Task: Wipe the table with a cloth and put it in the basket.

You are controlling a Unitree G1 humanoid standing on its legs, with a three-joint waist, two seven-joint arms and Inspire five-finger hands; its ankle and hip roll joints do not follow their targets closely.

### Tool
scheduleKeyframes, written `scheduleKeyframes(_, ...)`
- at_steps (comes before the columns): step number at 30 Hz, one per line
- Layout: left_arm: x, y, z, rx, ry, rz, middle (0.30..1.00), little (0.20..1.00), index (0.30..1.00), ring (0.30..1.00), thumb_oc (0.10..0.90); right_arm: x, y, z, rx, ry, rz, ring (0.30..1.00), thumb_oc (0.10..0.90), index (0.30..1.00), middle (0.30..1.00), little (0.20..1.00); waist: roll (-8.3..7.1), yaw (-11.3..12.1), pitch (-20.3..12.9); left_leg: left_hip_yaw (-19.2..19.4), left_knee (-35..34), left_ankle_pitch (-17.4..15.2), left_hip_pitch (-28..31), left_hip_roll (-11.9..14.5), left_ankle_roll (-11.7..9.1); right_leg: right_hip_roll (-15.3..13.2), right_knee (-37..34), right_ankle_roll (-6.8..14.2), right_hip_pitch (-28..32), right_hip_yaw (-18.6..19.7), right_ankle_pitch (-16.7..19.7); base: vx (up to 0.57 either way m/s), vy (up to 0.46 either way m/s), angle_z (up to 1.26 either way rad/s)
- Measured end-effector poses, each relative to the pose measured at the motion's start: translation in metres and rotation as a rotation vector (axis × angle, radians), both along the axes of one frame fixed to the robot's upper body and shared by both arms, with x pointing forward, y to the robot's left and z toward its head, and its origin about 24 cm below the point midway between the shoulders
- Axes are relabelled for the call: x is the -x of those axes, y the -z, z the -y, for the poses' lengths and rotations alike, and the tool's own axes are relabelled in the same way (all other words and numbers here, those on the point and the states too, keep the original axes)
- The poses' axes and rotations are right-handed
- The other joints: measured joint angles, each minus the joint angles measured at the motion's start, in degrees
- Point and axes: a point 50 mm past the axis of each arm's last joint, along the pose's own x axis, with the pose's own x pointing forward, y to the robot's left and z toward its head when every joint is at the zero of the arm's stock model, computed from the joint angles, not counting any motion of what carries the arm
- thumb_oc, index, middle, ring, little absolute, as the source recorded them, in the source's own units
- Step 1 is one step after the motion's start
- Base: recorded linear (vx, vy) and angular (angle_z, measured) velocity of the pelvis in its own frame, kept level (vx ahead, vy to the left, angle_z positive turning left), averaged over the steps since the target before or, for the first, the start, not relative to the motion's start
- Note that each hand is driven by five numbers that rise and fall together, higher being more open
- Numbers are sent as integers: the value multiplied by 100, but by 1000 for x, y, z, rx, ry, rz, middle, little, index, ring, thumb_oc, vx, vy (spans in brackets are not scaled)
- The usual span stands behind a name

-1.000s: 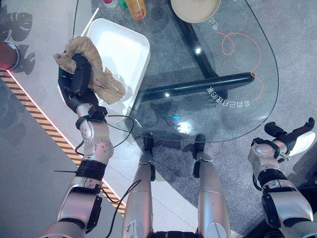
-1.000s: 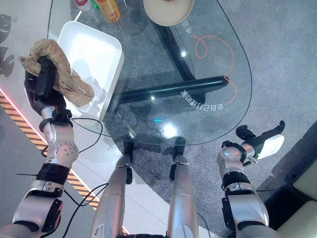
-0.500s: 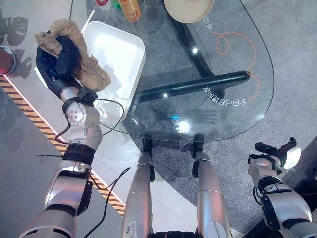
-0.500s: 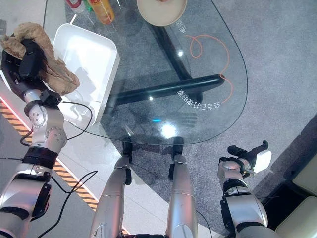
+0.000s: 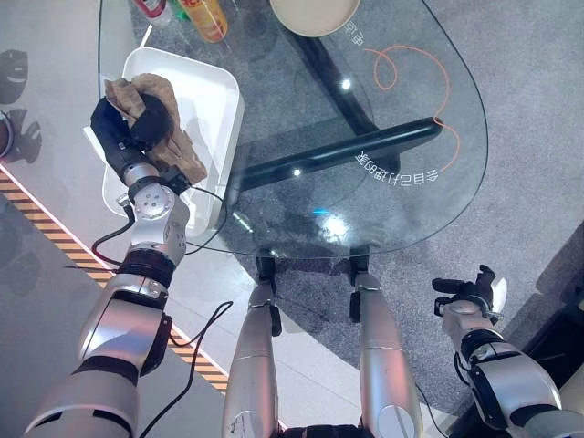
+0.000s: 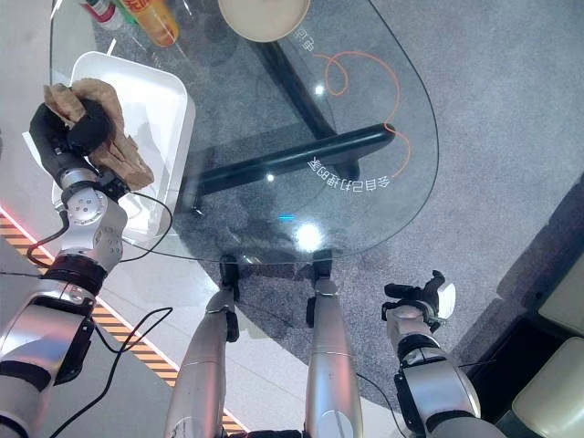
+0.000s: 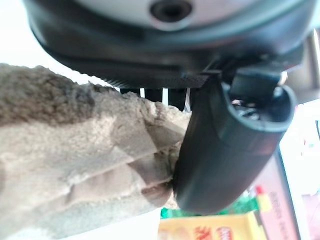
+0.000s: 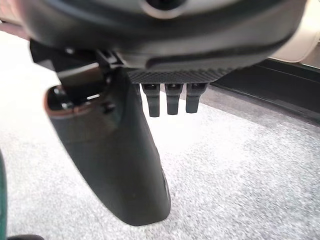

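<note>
Left eye view: glass table [image 5: 383,119] spanning the upper middle, carrying white basket [image 5: 212,82] at ten o'clock. Gripping brown cloth [image 5: 173,146] over the basket, left hand [image 5: 123,128] curled round it. Hanging at four o'clock, right hand [image 5: 470,290], fingers relaxed, holding nothing.

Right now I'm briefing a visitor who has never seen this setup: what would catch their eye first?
First, the left robot hand, curled round a crumpled brown cloth held over the white basket at the glass table's left edge. Next, the orange scribble on the glass. The right robot hand hangs open, low beside the table, over grey carpet.
</note>
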Motion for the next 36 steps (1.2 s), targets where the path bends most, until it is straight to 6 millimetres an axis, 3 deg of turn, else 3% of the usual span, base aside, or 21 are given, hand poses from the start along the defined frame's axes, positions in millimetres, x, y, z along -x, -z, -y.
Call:
scheduleKeyframes(13, -4, -4, -20, -201, -148, -208, 300, 200, 300, 300, 100, -9, -7, -4, 9, -32, 16, 900, 800, 900, 900, 900, 1, -133, 0, 44, -12, 3, -76, 18, -6, 32, 10, -10, -126, 55, 2, 4, 5, -1)
scheduleKeyframes(21, -3, 8, -25, -283, -193, -347, 300, 200, 300, 300, 100, -9, -8, -4, 10, -32, 18, 900, 800, 900, 900, 900, 3, -135, -2, 43, -11, 14, -133, 26, -24, 43, 19, -16, -189, 55, 1, 0, 0, 0)
scheduleKeyframes(36, -5, 7, -24, -331, -196, -385, 300, 200, 300, 300, 100, -11, -9, -5, 22, -48, 31, 900, 800, 900, 900, 900, 2, -133, -2, 40, -7, 15, -236, 31, -26, 53, 20, -17, -286, 59, 3, 0, 0, 0)
